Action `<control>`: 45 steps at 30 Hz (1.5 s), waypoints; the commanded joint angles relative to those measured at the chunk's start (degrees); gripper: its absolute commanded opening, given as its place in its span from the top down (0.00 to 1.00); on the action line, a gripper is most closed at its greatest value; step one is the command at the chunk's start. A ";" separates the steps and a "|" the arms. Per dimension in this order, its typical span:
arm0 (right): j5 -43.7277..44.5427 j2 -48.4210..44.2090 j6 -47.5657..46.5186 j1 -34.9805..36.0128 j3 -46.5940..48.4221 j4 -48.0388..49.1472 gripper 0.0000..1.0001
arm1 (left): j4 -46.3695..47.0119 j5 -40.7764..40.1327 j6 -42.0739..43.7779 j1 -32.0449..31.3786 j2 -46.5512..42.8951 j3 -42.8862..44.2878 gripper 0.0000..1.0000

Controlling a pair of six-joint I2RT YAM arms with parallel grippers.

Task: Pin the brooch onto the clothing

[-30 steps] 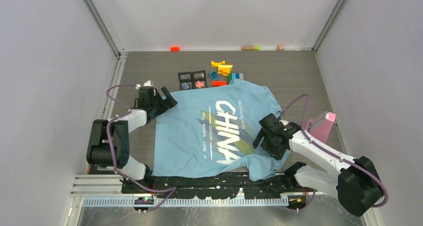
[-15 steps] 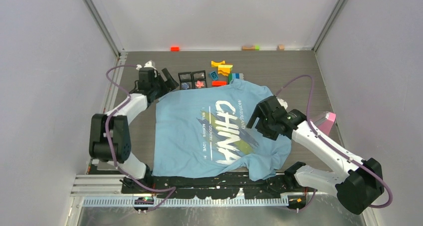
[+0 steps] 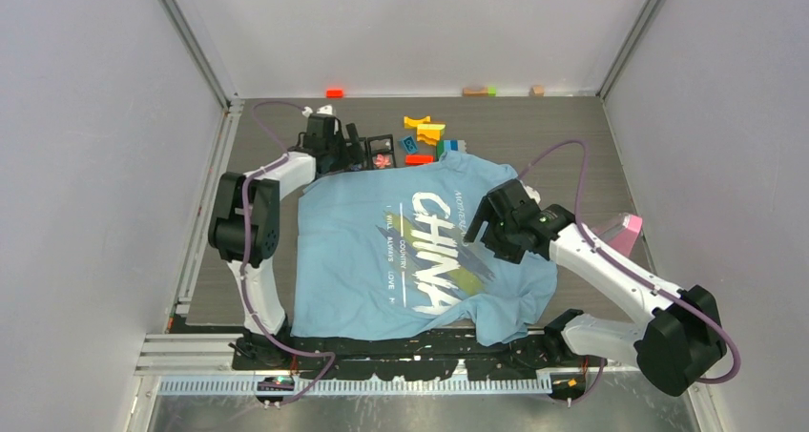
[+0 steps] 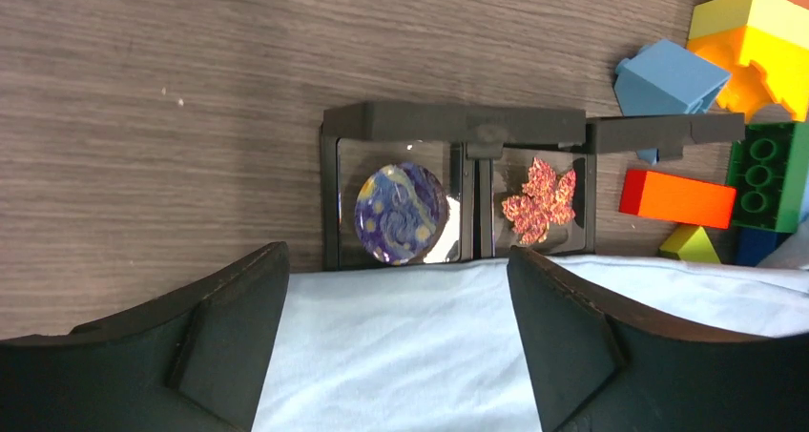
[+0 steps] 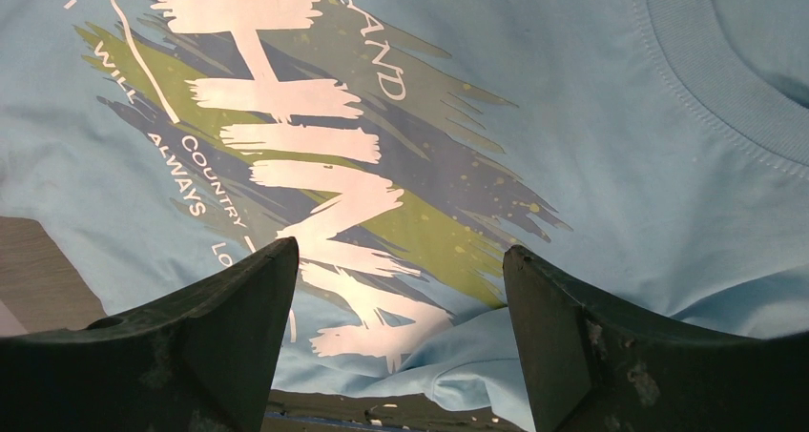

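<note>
Left claw [image 3: 345, 144]: spread wide, pinches nothing, hangs at the upper left of the overhead view, over the far edge of the clothing [image 3: 382, 251]. From its own wrist camera, same claw [image 4: 396, 260]: two dark fingers [image 4: 229, 337] low in the frame, pale blue cloth [image 4: 410, 356] between them, and just above the cloth edge a black box [image 4: 458, 127] with two compartments side by side. Brooch [image 4: 540, 198]: pinkish-red, leaf-like, lies flat in the right-hand compartment, apart from both fingers. Round blue badge [image 4: 402, 212] with a swirl pattern: fills the left-hand compartment. Cloth edge runs along the lower side of the box; cannot tell whether it overlaps it. Toy blocks [image 4: 677, 198] in orange, green, blue and yellow: crowd the right side of that frame, near the box, on the grey wood-grain tabletop [image 4: 143, 117]. Right claw [image 3: 482, 224]: also spread wide and empty, sits right of centre in the overhead view above the chest print. From its wrist camera [image 5: 399, 251]: fingers apart at the bottom of the frame, white "CHINA" lettering and yellow-green streaks between and above them, collar at the upper right. Clothing lies spread flat in the middle of the overhead view, rumpled at its lower right corner. Pink object [image 3: 620, 236]: stands at the right, just beyond the right arm.
</note>
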 commanded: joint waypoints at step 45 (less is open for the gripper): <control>-0.65 1.50 0.06 -0.10 -0.23 3.13 0.17 | -6.51 -7.25 9.81 -2.10 5.07 7.79 0.64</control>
